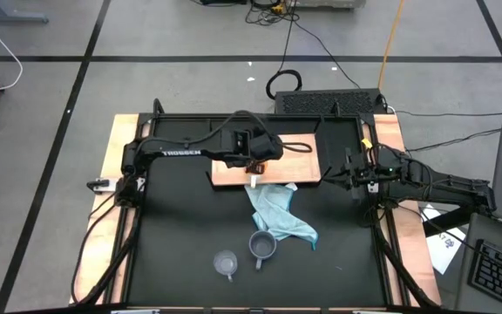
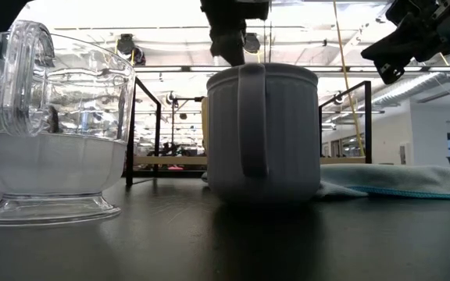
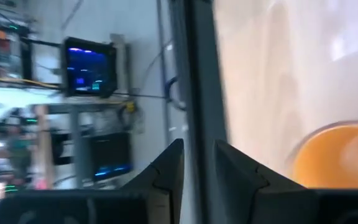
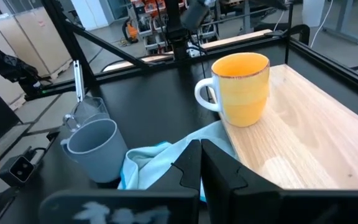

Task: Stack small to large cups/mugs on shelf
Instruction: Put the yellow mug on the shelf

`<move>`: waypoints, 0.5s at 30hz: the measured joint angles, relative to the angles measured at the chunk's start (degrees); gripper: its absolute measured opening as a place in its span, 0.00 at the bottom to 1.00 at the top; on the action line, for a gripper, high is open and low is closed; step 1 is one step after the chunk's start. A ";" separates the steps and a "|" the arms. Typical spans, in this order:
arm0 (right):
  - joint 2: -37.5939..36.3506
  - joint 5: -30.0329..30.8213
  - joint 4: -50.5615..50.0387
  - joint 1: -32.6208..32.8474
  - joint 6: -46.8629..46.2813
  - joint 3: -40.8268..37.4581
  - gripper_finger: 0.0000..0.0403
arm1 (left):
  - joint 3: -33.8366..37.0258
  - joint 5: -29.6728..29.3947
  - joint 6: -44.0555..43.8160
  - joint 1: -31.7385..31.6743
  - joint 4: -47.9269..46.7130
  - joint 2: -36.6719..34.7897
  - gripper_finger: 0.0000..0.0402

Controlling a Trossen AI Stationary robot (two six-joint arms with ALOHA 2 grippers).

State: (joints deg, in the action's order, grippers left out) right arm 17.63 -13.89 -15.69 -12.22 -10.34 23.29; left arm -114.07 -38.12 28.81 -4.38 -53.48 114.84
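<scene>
The orange mug with a white handle stands upright by its base on the wooden shelf, near the shelf's near edge. My left gripper hovers over it, its fingers a little apart; the mug shows beside them, untouched. The grey-blue mug and the glass cup stand on the table near its front. My right gripper is shut and empty at the table's right side.
A light blue cloth lies crumpled between the shelf and the grey-blue mug, one corner on the shelf's near edge. The shelf has black brackets at its ends. A black frame rail borders the table.
</scene>
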 joint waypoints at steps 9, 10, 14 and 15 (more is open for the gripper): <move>0.02 0.00 -0.80 0.00 0.75 0.00 0.00 | 0.01 12.51 -13.53 -0.87 -6.01 -6.10 0.39; 0.02 0.00 -0.85 0.01 0.76 0.00 0.00 | 0.01 15.60 -15.46 -1.23 -6.99 -6.99 0.44; 0.02 0.01 0.01 0.00 0.67 0.00 0.00 | -0.01 21.42 -19.90 -2.84 -10.29 -8.78 0.63; 0.02 -0.01 0.20 0.00 0.64 0.00 0.00 | 0.00 21.53 -19.96 -3.06 -11.60 -8.82 0.67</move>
State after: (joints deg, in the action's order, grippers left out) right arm 17.65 -13.90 -15.49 -12.22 -9.71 23.29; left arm -114.07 -16.59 8.84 -7.44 -65.08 106.02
